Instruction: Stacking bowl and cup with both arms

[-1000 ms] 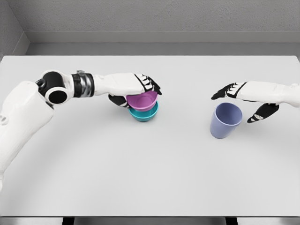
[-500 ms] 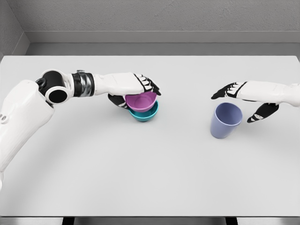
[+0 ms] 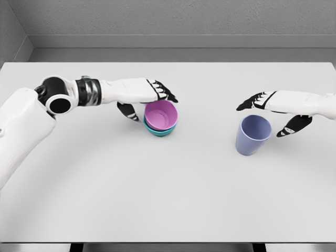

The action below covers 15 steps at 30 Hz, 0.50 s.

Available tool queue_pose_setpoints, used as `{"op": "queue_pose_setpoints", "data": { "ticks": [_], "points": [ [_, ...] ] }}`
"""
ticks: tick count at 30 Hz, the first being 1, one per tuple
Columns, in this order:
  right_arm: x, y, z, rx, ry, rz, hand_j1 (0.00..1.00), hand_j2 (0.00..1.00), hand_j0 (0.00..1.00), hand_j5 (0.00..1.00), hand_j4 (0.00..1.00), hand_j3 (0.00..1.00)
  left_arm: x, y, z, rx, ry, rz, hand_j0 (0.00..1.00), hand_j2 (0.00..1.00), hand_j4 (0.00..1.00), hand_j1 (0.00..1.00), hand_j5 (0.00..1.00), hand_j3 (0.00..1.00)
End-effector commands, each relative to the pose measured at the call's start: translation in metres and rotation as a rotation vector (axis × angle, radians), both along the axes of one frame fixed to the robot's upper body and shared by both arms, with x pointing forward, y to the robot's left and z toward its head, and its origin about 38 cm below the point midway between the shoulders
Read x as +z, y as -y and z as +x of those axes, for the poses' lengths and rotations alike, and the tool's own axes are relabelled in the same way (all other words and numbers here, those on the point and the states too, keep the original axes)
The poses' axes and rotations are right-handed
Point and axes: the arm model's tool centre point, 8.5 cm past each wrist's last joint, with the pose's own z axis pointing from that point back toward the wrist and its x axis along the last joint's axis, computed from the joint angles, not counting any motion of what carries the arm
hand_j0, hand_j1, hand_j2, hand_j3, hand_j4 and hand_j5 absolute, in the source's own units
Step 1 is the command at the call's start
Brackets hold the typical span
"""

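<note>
Head view: pink bowl (image 3: 161, 114) seated inside teal bowl (image 3: 160, 129), both left of centre on the white surface (image 3: 168, 199), so bowl-in-bowl nesting looks done. Left hand (image 3: 153, 94) just above and behind the pink bowl's rim, fingers spread and holding nothing, thumb down beside the bowls; whether any finger touches the rim, impossible to say. Lavender cup (image 3: 252, 135) upright and well apart to the right, not yet stacked. Right hand (image 3: 273, 113) open around the cup's far side, fingers above the rim, thumb down at its right, apparently no contact. Remaining, by judgement: close on cup, lift, carry across, set into pink bowl.
</note>
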Motion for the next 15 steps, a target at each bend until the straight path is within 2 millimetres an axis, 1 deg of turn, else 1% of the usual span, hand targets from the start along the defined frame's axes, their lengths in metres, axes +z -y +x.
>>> {"op": "queue_pose_setpoints", "data": {
  "ticks": [1, 3, 4, 5, 6, 8, 10, 12, 13, 14, 15],
  "points": [
    [0.0, 0.001, 0.0, -0.006, -0.002, 0.005, 1.0, 1.0, 1.0, 1.0, 1.0, 1.0, 0.015, -0.02, 0.006, 0.048, 0.023, -0.028, 1.0, 1.0, 1.0, 1.0, 1.0, 1.0],
    [-0.001, 0.0, 0.0, -0.005, -0.006, 0.006, 1.0, 1.0, 1.0, 1.0, 1.0, 1.0, 0.021, -0.033, 0.007, 0.066, 0.023, -0.041, 1.0, 1.0, 1.0, 1.0, 1.0, 1.0],
    [-0.002, 0.0, 0.0, -0.005, -0.008, 0.006, 1.0, 1.0, 1.0, 1.0, 1.0, 1.0, 0.024, -0.05, 0.007, 0.09, 0.023, -0.029, 1.0, 1.0, 1.0, 1.0, 1.0, 1.0],
    [-0.002, 0.0, 0.0, -0.006, -0.008, 0.007, 1.0, 1.0, 1.0, 1.0, 1.0, 1.0, 0.027, -0.057, 0.007, 0.097, 0.022, -0.035, 1.0, 1.0, 1.0, 1.0, 1.0, 1.0],
    [-0.003, 0.0, 0.0, -0.005, -0.009, 0.007, 1.0, 1.0, 1.0, 1.0, 1.0, 1.0, 0.031, -0.056, 0.006, 0.09, 0.031, -0.037, 1.0, 1.0, 1.0, 1.0, 1.0, 1.0],
    [-0.005, 0.003, 0.001, -0.014, -0.016, 0.002, 1.0, 1.0, 1.0, 1.0, 1.0, 1.0, 0.034, -0.068, 0.004, 0.108, 0.038, -0.032, 1.0, 1.0, 1.0, 1.0, 1.0, 1.0],
    [-0.009, 0.0, 0.002, -0.014, -0.022, 0.01, 1.0, 1.0, 1.0, 1.0, 1.0, 1.0, 0.041, -0.1, -0.002, 0.145, 0.025, -0.032, 1.0, 1.0, 1.0, 1.0, 1.0, 1.0],
    [-0.01, 0.0, 0.003, -0.015, -0.024, 0.01, 1.0, 1.0, 1.0, 1.0, 1.0, 1.0, 0.037, -0.12, -0.007, 0.174, 0.01, -0.01, 1.0, 1.0, 1.0, 1.0, 1.0, 1.0],
    [-0.011, -0.002, 0.003, -0.011, -0.024, 0.013, 1.0, 1.0, 1.0, 1.0, 1.0, 1.0, 0.039, -0.134, -0.01, 0.194, 0.007, 0.002, 1.0, 1.0, 1.0, 1.0, 1.0, 1.0],
    [-0.011, -0.003, 0.003, -0.01, -0.024, 0.014, 1.0, 1.0, 1.0, 1.0, 1.0, 1.0, 0.037, -0.142, -0.016, 0.202, -0.005, 0.008, 1.0, 1.0, 1.0, 1.0, 1.0, 1.0],
    [-0.012, -0.004, 0.004, -0.008, -0.027, 0.017, 1.0, 1.0, 1.0, 1.0, 1.0, 1.0, 0.037, -0.147, -0.019, 0.203, -0.003, 0.021, 1.0, 1.0, 1.0, 1.0, 1.0, 1.0]
  ]
}}
